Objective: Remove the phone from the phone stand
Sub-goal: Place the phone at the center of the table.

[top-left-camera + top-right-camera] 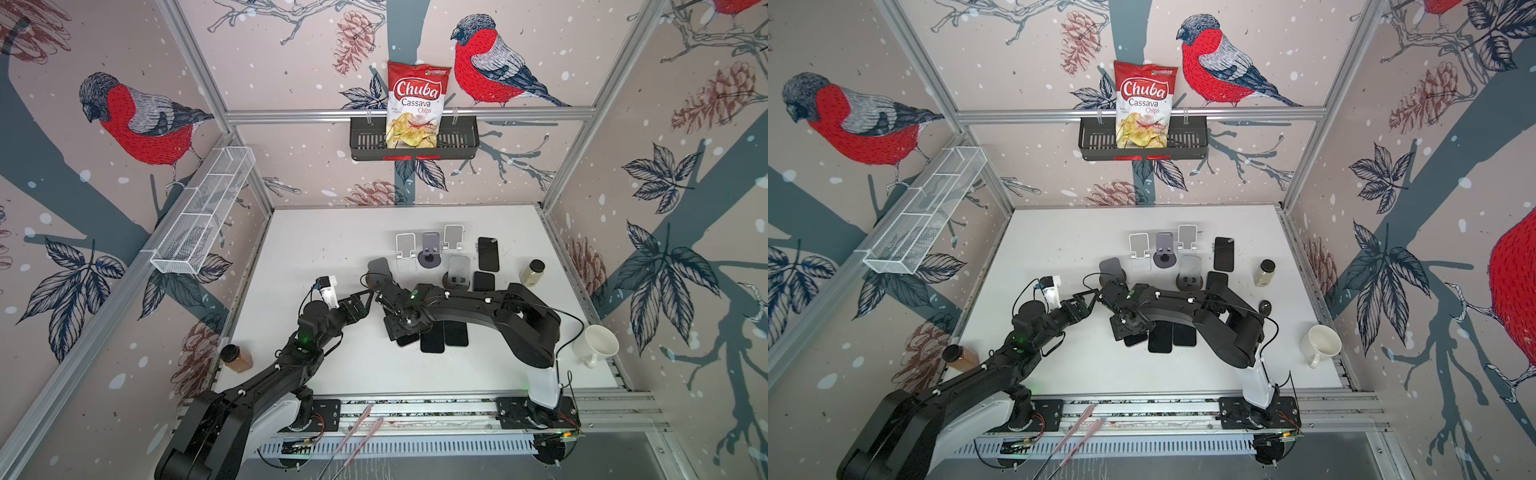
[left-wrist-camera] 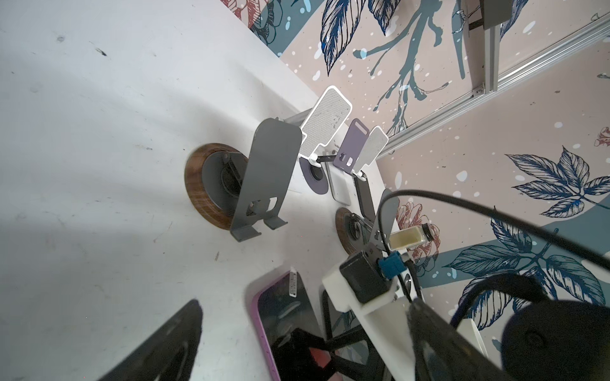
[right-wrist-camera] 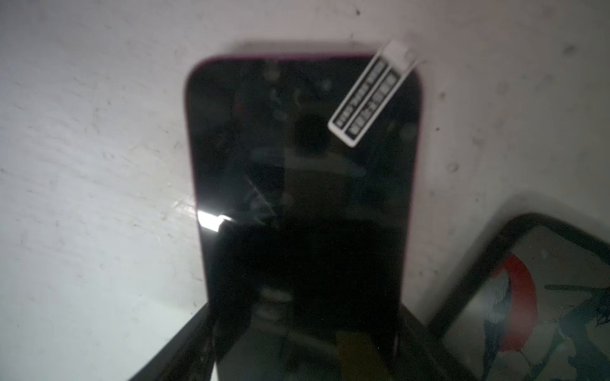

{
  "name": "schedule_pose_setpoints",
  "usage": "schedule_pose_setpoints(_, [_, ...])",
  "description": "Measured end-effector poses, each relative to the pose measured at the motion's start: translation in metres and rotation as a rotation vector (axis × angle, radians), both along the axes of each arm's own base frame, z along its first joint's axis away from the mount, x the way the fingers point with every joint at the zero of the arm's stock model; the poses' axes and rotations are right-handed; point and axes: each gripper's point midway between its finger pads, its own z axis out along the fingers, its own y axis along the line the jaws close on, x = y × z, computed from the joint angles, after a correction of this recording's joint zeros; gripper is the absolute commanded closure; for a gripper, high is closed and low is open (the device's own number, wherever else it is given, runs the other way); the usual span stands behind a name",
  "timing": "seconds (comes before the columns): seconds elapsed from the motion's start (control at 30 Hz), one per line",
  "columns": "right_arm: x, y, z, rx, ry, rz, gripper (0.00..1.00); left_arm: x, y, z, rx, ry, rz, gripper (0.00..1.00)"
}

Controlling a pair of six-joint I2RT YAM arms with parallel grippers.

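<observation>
1. We found the purple-rimmed phone point(image 3: 297, 165) lying flat, screen up, on the white table point(image 1: 316, 249). It lay near the table's centre and off every stand. A white sticker point(image 3: 366, 99) sat at one corner of its screen.
2. The right gripper point(image 1: 402, 332) stood directly over that phone. The wrist view was blurred, and we could not tell whether its fingers pinched the phone's edges or stood clear of them.
3. The left gripper point(image 1: 368, 300) hung spread wide with nothing between its fingers, just left of the right one.
4. The grey phone stand point(image 2: 264, 171), on a round wooden base, stood apart from the phone, just beyond both grippers.
5. A dark phone point(image 1: 432, 341) lay just right of the purple-rimmed one, and a second dark phone point(image 1: 456, 332) lay beside that.
</observation>
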Motion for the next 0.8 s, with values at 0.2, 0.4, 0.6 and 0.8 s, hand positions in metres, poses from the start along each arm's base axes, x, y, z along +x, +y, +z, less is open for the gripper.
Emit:
schedule_pose_setpoints(0.2, [0.0,0.001,-0.001,0.002,-0.013,0.002,0.19,0.001,0.0,0.003,-0.001,-0.006,0.0,0.04])
schedule_pose_setpoints(0.4, [0.002,0.001,-0.001,0.003,-0.027,0.0,0.19,0.002,-0.001,0.004,-0.001,-0.008,0.0,0.04])
schedule_pose_setpoints(0.6, [0.002,0.002,0.0,0.003,-0.04,-0.004,0.11,0.003,-0.001,0.007,-0.003,-0.015,0.0,0.04])
schedule_pose_setpoints(0.8, [0.005,0.001,0.0,-0.002,-0.056,-0.008,0.04,0.008,-0.003,0.015,0.0,-0.029,0.0,0.04])
